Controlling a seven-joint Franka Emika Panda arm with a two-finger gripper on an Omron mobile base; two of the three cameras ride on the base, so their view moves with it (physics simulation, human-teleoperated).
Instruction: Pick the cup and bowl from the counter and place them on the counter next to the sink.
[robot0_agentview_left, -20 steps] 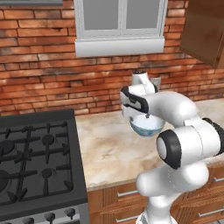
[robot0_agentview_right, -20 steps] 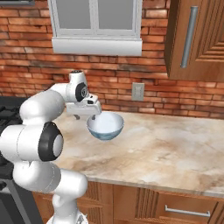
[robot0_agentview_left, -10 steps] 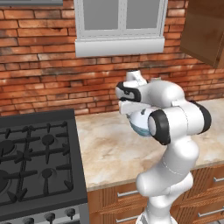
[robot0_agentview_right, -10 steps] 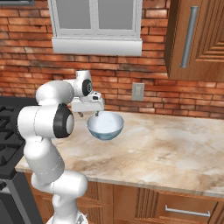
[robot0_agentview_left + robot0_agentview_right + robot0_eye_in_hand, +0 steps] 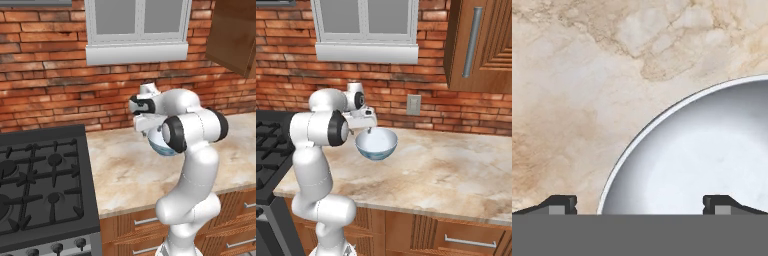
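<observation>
Gripper (image 5: pixel 369 131) is open over the left rim of the bowl (image 5: pixel 376 144), fingers wide apart and holding nothing, bowl standing on the counter (image 5: pixel 446 172).

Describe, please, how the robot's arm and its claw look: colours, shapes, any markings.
The arm is glossy white, built of thick rounded segments with dark, nearly black rings at the joints. The claw hangs from a white block-shaped hand; its two small fingertips are dark with grey faces. No cables or markings are visible.
</observation>
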